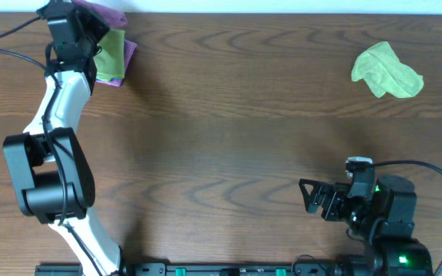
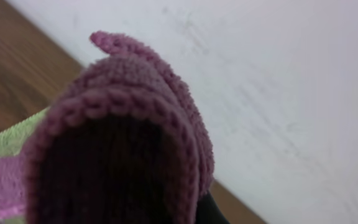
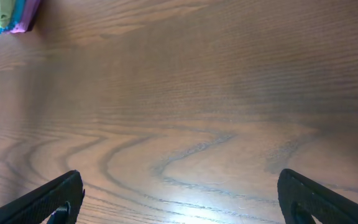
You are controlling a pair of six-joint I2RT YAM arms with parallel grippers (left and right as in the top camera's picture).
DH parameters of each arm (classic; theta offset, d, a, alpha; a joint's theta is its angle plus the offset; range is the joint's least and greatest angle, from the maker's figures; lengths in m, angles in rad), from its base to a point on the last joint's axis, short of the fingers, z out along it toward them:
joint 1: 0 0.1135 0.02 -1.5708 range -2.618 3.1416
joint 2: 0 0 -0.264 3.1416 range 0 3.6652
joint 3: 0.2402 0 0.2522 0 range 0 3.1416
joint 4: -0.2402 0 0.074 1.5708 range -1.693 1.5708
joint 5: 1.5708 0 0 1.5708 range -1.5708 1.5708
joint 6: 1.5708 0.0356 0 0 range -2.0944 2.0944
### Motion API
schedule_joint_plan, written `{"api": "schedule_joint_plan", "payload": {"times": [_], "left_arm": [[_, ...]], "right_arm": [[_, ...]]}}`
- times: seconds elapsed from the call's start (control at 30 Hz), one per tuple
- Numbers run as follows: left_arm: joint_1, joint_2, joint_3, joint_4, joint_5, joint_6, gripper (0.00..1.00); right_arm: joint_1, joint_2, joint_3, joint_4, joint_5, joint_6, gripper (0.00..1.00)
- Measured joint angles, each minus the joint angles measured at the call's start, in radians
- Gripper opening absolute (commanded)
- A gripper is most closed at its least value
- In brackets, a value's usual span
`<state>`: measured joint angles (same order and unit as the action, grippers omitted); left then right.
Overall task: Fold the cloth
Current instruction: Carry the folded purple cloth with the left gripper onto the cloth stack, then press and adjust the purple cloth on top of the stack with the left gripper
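Claw [image 1: 89,21] of left arm [image 1: 56,115], stretched far forward, grips purple cloth [image 2: 135,124].

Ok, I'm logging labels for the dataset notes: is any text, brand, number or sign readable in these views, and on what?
None can be read.
The purple cloth, the crumpled green cloth and the table show no lettering.
The white patch by the right gripper is too small to tell.
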<state>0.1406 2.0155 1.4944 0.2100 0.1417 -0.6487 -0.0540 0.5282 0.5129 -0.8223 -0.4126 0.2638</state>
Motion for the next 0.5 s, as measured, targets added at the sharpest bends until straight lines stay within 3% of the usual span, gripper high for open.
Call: {"api": "schedule_joint_plan", "payload": {"times": [0.3, 0.5], "left_arm": [[0.000, 0.007, 0.000, -0.071, -0.005, 0.030, 0.06], [0.000, 0.007, 0.003, -0.221, -0.018, 0.061, 0.06]], "right_arm": [[0.000, 0.000, 0.000, 0.000, 0.000, 0.000, 0.99], [0.000, 0.000, 0.000, 0.000, 0.000, 0.000, 0.99]]}}
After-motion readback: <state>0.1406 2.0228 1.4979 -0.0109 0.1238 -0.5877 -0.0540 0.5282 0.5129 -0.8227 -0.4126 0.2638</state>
